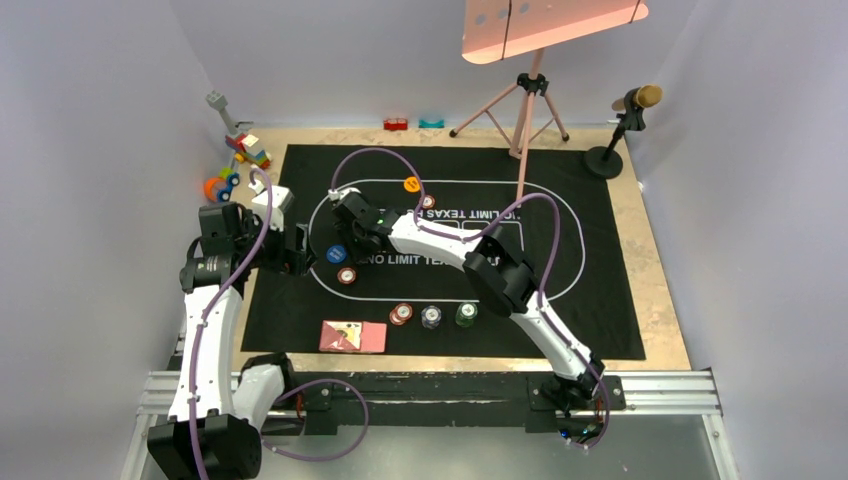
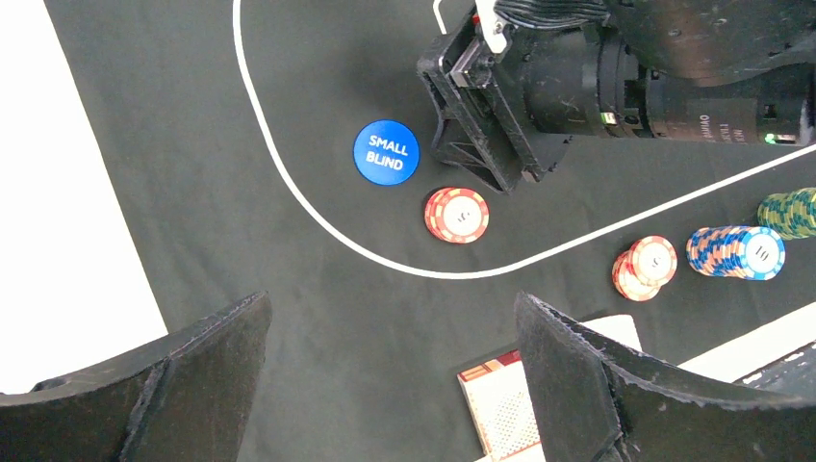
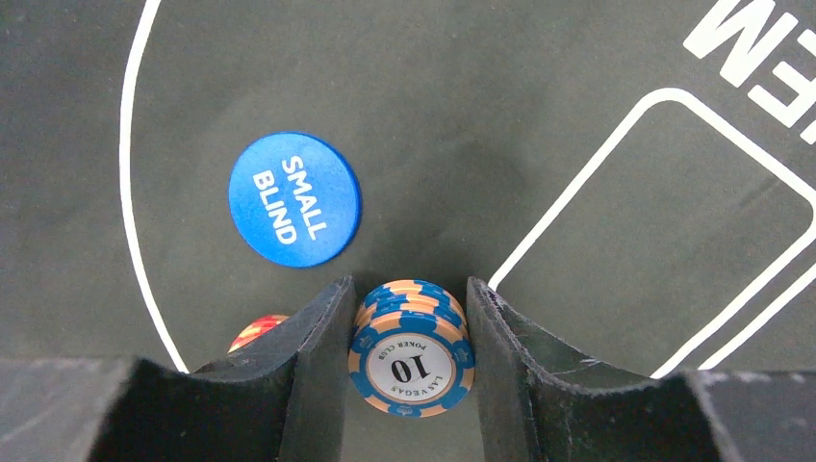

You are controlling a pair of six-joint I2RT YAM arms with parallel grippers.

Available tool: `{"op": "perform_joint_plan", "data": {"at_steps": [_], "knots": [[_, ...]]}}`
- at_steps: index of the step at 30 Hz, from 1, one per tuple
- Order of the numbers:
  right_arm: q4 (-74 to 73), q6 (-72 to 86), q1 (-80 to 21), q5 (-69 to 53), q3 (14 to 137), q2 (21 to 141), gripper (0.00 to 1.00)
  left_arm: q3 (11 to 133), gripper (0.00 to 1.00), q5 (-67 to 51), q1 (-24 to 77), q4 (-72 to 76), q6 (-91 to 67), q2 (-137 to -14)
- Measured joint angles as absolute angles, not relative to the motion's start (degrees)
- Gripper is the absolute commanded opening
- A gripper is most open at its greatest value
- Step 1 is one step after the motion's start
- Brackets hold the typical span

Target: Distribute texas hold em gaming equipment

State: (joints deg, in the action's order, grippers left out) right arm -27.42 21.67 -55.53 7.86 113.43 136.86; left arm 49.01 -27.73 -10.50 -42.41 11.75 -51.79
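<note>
Blue chip stack is pinched in your R pincer, jaws abt half closed on it, stack axis running along the fingers, over the mat. SMALL BLIND button lies just ahead-left. L pincer hangs wide open, empty, near the red chips.

Top: high, behind. Wrists: close, downward, sharing blue button.

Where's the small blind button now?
Top view: small blind button lies at the left oval end of the mat, between the right claw and a red chip stack.
</note>
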Motion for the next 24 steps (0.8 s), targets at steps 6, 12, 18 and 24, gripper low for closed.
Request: {"op": "perform_joint_plan", "data": {"at_steps": [6,12,18,24], "knots": [[-27.4,22.0,-55.5,7.7,115.0,137.9,0.39,49.0,1.0,-27.8,-10.5,-42.4,11.8,-51.8],[-27.7,22.0,-55.5,7.9,115.1,137.9,0.58,49.0,1.0,-27.9,-10.5,-42.4,11.8,-51.8],[-27.7,21.4,-55.4,8.0,115.3,137.8,0.69,49.0,1.0,-27.9,-10.5,-42.4,11.8,-51.9],[-28.8,20.3,-55.2,9.0,115.1,135.2,0.72,49.0,1.0,-27.9,-10.5,-42.4,11.7,-51.9]]}}
